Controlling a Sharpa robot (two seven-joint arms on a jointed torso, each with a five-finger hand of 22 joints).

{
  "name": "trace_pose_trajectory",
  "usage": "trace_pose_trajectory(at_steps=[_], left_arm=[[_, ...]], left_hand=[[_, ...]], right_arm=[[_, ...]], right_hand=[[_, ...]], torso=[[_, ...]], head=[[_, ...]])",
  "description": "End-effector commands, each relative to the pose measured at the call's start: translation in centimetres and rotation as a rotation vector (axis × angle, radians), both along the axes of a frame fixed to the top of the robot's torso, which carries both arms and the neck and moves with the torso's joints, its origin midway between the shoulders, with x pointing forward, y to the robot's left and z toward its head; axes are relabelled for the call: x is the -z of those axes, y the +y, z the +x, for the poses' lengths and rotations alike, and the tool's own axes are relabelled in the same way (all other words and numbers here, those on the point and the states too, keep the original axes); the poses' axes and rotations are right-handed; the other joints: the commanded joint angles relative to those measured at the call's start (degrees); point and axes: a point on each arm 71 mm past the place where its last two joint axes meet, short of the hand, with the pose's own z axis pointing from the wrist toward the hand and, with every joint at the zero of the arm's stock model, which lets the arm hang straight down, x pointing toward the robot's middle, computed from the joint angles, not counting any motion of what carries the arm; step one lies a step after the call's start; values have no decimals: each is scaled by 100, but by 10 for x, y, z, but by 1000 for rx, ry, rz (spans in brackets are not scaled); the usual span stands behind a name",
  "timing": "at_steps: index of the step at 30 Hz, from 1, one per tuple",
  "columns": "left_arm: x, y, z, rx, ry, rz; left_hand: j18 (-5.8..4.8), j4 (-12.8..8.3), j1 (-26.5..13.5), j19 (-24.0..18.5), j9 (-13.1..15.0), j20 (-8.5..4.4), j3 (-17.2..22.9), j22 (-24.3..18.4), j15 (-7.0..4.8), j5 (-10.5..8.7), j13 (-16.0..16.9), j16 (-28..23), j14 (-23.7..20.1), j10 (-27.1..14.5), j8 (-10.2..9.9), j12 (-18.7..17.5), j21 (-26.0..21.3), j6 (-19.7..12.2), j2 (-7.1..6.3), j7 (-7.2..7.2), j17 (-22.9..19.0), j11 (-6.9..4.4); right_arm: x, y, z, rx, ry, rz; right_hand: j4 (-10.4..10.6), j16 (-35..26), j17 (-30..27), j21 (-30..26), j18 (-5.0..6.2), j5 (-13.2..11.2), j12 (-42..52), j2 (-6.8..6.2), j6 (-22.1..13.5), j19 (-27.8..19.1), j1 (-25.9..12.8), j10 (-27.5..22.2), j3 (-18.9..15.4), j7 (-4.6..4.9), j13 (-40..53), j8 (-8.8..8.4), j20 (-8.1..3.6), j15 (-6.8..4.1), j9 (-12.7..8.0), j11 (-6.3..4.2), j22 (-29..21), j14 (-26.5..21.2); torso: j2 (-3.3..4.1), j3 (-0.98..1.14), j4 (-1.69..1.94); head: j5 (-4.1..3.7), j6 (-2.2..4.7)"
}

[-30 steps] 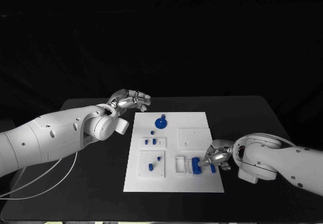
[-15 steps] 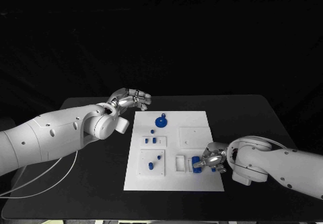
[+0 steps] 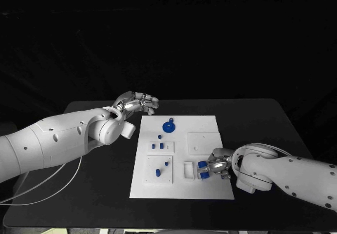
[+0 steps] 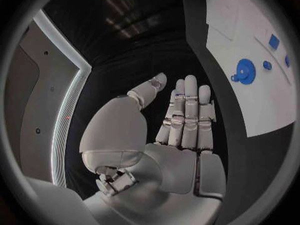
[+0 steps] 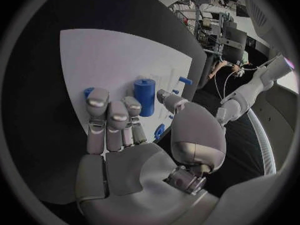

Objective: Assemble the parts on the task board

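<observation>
We judge we are at a pick-up: our right robot hand (image 3: 217, 167) hangs released, fingers apart, over the blue cylinder (image 5: 145, 96) at the board's (image 3: 211, 192) near right. Next we must close on it. It stands upright, long axis vertical. Farther off, the left robot hand (image 3: 139, 103) hovers released beside the board's far corner.

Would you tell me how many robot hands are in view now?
2. The left hand is beside the board's far left corner, holding nothing; the right hand is over the blue pieces at its near right.
</observation>
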Motion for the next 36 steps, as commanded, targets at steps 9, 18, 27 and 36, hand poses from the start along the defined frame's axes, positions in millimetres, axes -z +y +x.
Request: trace_pose_trajectory(at_steps=[9, 18, 27, 36], left_arm=[[-1, -2, -1, 15, 2, -12], [-1, -1, 0, 12, 2, -12], [-1, -1, -1, 11, 2, -11], [-1, -2, -1, 14, 3, -12]], left_hand=[[112, 29, -51, 33, -9, 2, 1, 10, -6, 6, 5, -35, 48, -31, 26, -37, -21, -35, 3, -12, 12, -1], [113, 30, -51, 33, -10, 1, 1, 12, -6, 7, 5, -39, 48, -32, 26, -38, -23, -37, 3, -12, 17, -1], [113, 29, -49, 33, -11, 1, 1, 14, -6, 7, 5, -43, 48, -33, 26, -38, -25, -39, 1, -12, 21, -1], [114, 26, -45, 33, -12, 1, 2, 16, -7, 7, 6, -47, 48, -33, 27, -39, -27, -40, -1, -12, 26, -1]], right_arm=[[4, -7, -1, 31, -31, -11], [-1, -8, -6, 39, -38, 16], [-19, -3, -6, 48, -55, 65], [-21, 12, -7, 29, -14, 87]], right_hand=[[-197, -27, 39, 79, 459, -24, 1, 373, 154, -22, 308, -198, 231, -19, 21, -27, -34, -27, 27, 23, 117, -35], [-493, -72, 79, 180, 459, -24, -46, 601, 422, -65, 255, -89, 429, -85, -1, -54, 51, -79, -27, -39, 116, -16], [-600, -95, 111, 225, 459, -25, -82, 572, 541, -75, 45, -26, 514, -104, -5, -115, 76, -95, -107, -57, 102, 0], [-587, -115, 126, 237, 459, -25, -107, 496, 593, -72, -110, -7, 553, -110, -2, -147, 80, -101, -146, -63, 88, 8]], torso=[[-5, -5, 1], [-7, -7, -6], [-5, -8, 0], [-2, -12, 4]], head=[[21, -6], [30, 11], [26, 35], [56, 33]])
